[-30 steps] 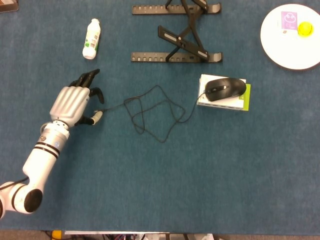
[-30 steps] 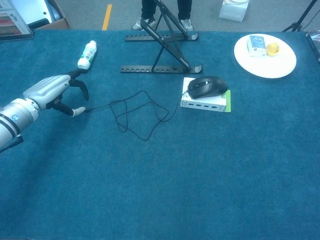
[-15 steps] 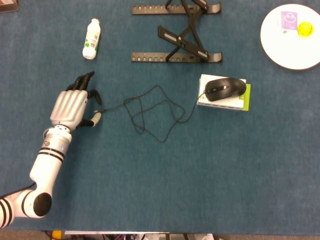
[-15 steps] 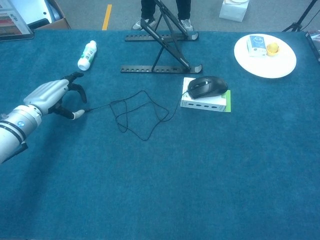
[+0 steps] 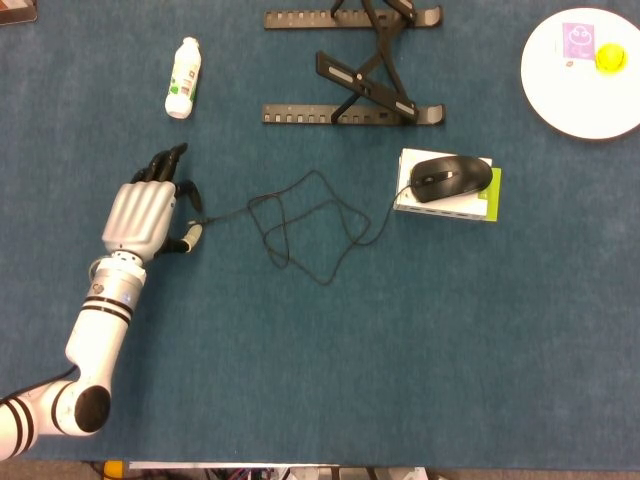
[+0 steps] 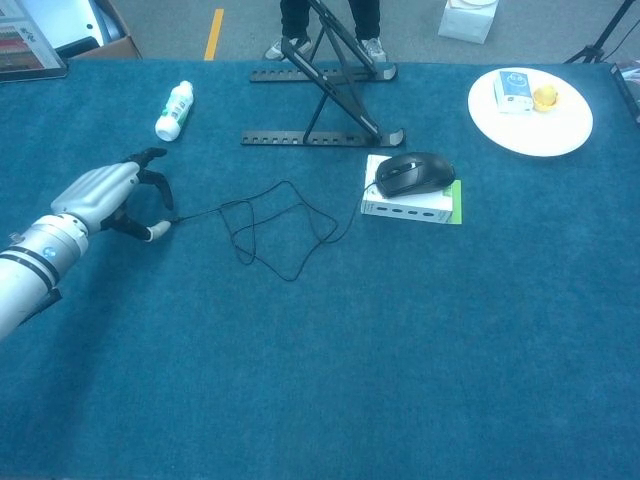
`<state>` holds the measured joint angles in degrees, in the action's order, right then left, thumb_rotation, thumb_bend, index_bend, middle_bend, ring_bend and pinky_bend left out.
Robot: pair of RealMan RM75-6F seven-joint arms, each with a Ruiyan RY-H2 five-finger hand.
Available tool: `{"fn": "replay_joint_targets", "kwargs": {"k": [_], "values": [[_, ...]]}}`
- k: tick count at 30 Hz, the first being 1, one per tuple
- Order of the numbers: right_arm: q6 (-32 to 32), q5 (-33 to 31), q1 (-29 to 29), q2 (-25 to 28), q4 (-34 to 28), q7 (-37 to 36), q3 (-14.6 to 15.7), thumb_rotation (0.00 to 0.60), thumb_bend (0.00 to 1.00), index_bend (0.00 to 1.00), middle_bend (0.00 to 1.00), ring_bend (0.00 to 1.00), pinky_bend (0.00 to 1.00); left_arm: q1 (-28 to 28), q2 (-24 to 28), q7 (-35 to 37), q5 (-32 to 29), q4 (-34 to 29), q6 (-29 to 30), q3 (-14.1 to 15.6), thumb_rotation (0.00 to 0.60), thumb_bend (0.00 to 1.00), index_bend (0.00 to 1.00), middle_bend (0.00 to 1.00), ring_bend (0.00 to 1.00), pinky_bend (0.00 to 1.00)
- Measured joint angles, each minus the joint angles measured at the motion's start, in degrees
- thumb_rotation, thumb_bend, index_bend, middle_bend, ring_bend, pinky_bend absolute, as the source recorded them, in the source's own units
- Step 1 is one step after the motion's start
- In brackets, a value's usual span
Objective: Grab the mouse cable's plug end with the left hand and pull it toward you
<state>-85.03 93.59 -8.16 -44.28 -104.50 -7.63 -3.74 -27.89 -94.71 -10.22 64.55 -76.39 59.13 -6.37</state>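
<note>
Low on the blue surface [image 5: 420, 350], left hand [image 5: 145, 208] at the plug end [image 5: 195, 234], thumb and a finger still apart, other fingers spread, mouse cable [image 5: 300, 225] looping rightward to the mouse [image 5: 452, 176] atop its box [image 5: 482, 203].

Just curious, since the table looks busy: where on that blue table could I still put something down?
The whole near half of the blue carpeted table, below the tangled black cable, is bare, as is the stretch between the black mouse on its white box and the white round plate. It is crowded around the left robot hand, the white bottle and the black folding stand.
</note>
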Motion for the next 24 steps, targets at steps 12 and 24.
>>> {"fn": "replay_joint_targets", "kwargs": {"k": [12,24], "values": [[0.0,-0.1,0.0,-0.1,0.2,-0.2,0.0,0.6,0.38,0.32,0.2,0.11,0.08,0.2,-1.1,-0.5,1.0,1.7,0.3,0.2,0.6,0.31,0.48,0.0,0.0,0.0],[0.0,-0.1,0.0,-0.2,0.3,-0.3,0.0,0.6,0.38,0.32,0.2,0.11,0.08,0.4,-1.8,-0.6,1.3,2.6,0.2,0.1,0.6,0.31,0.51,0.0,0.0,0.0]]}}
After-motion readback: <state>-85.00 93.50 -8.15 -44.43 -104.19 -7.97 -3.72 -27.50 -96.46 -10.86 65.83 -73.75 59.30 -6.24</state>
